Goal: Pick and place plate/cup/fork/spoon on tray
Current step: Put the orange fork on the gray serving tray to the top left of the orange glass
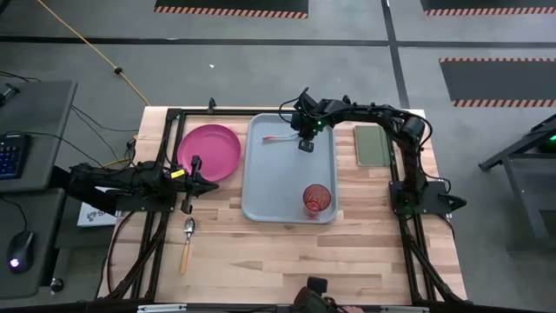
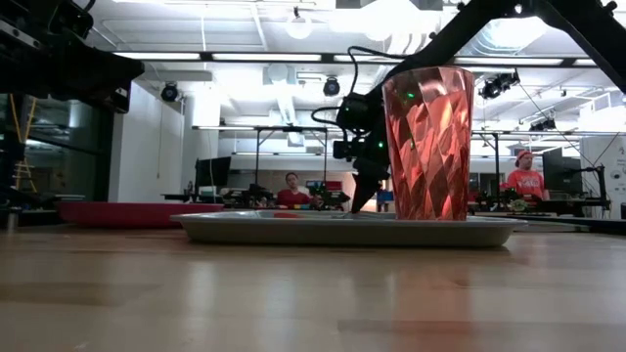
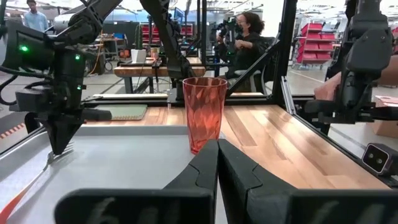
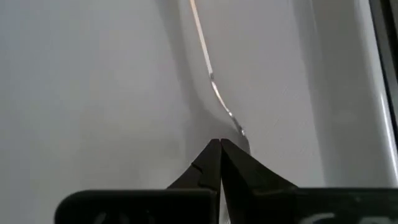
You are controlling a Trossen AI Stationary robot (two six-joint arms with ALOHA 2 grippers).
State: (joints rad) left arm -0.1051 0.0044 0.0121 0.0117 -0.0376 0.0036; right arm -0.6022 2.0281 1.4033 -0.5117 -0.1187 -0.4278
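The grey-blue tray (image 1: 278, 187) lies mid-table. The red-orange cup (image 1: 317, 202) stands upright on its near right corner. The fork (image 1: 276, 138) is at the tray's far end, red handle toward the table's left. My right gripper (image 1: 305, 144) points down at the fork's tine end, fingers shut. The pink plate (image 1: 208, 149) rests flat on the table left of the tray. The spoon (image 1: 188, 236) lies on the table nearer the front. My left gripper (image 1: 215, 185) is shut and empty, just off the plate's near right rim. My right gripper (image 4: 219, 144) comes from above, pointing down, and is shut at the fork's tine end (image 4: 239, 129). The fingertips hide the exact place of contact. The fork is tipped up on edge, its handle raised off the tray floor.
A dark green pad (image 1: 372, 145) lies right of the tray at the far side. The arms' black frames run along both table sides. People show in the room beyond the table.
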